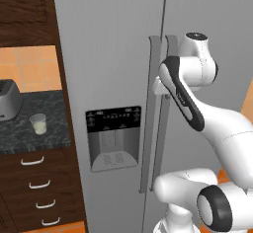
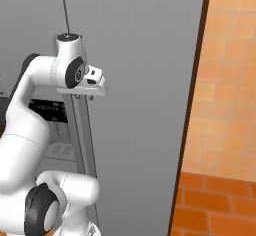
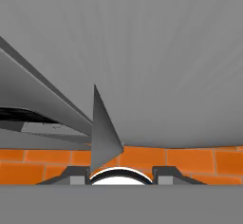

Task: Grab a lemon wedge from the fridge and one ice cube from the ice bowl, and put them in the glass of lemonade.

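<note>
The fridge (image 1: 113,54) is a tall grey two-door unit, and both doors are closed. Its black dispenser panel (image 1: 113,137) sits in the left door. My gripper (image 1: 161,88) is up against the right door's long vertical handle (image 1: 159,143), about a third of the way down it. In the hand view the grey handle (image 3: 103,133) runs away between my finger tips (image 3: 71,175), closer to the left one. I cannot tell whether the tips press on it. The glass of lemonade (image 1: 38,124) stands on the dark counter (image 1: 20,138) left of the fridge. The lemon wedge, ice cube and ice bowl are out of view.
A toaster (image 1: 9,100) stands at the counter's left end, behind the glass. Wooden drawers (image 1: 37,187) lie under the counter and a dark cabinet (image 1: 24,10) hangs above it. Right of the fridge are a dark wood panel (image 2: 192,105), an orange tiled wall (image 2: 230,80) and a brick floor (image 2: 215,205).
</note>
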Available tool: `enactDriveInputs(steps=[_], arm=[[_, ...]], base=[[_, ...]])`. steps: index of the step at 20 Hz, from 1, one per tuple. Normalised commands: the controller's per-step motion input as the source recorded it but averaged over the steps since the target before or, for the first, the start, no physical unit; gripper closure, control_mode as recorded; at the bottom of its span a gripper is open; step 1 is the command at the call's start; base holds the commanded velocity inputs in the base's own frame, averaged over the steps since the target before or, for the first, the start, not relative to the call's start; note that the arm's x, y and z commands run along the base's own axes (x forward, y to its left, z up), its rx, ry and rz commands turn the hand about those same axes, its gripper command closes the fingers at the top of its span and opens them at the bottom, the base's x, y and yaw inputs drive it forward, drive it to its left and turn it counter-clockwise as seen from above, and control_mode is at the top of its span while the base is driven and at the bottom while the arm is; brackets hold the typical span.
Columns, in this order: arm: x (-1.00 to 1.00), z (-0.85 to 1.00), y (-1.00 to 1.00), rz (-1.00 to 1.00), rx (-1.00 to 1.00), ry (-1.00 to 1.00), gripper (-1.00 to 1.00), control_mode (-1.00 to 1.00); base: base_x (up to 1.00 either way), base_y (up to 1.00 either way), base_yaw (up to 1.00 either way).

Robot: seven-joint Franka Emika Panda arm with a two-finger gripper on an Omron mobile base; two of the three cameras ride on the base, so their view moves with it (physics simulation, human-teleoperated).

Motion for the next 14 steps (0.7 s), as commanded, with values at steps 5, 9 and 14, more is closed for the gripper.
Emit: enactDriveInputs(steps=[5,9,14], arm=[[0.00,-0.01,0.00,0.00,0.00,0.01,-1.00,-1.00],[-0.57,0.00,-0.06,-0.04,0.03,-0.20,-1.00,-1.00],[-1.00,0.04,-0.02,-0.10,0.02,-0.48,-1.00,-1.00]], base=[[0.00,0.00,0.00],[0.00,0.00,0.00],[0.00,0.00,0.00]])
